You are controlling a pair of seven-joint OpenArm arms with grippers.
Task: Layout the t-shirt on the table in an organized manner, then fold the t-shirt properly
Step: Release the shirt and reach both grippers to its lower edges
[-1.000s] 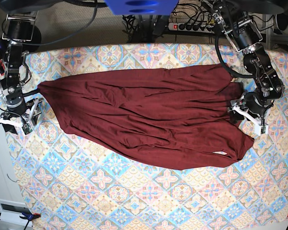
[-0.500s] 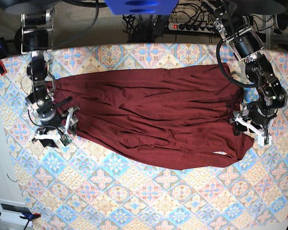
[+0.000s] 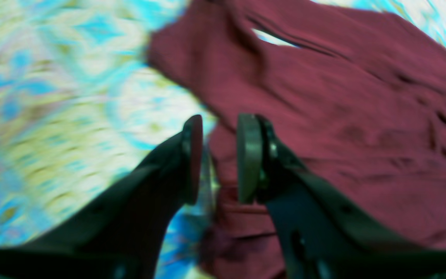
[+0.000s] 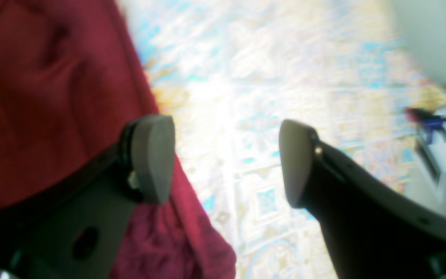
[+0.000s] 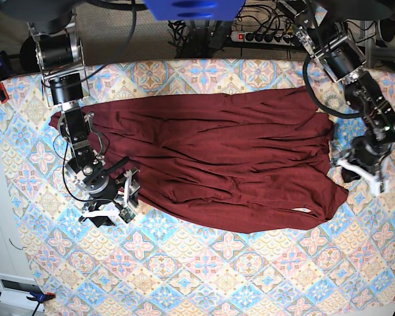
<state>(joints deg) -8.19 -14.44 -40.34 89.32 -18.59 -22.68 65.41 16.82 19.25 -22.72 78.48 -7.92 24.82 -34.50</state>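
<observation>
Two grippers flank the t-shirt [image 5: 210, 161], which lies spread and wrinkled across the table [image 5: 204, 276]. At the garment's right edge, the left gripper [image 3: 217, 157] has its jaws narrowed with a slim gap; maroon fabric shows between them, though whether it is pinched cannot be told. At the near left edge, the right gripper [image 4: 225, 162] stands wide apart and empty, one finger over cloth. Beyond the left table edge lie cables and a power strip [image 5: 263, 36]; no writing is readable.

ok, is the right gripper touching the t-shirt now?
No. Right wrist view: the right gripper stands open, one finger overlapping the t-shirt edge, but it hovers above the cloth.
</observation>
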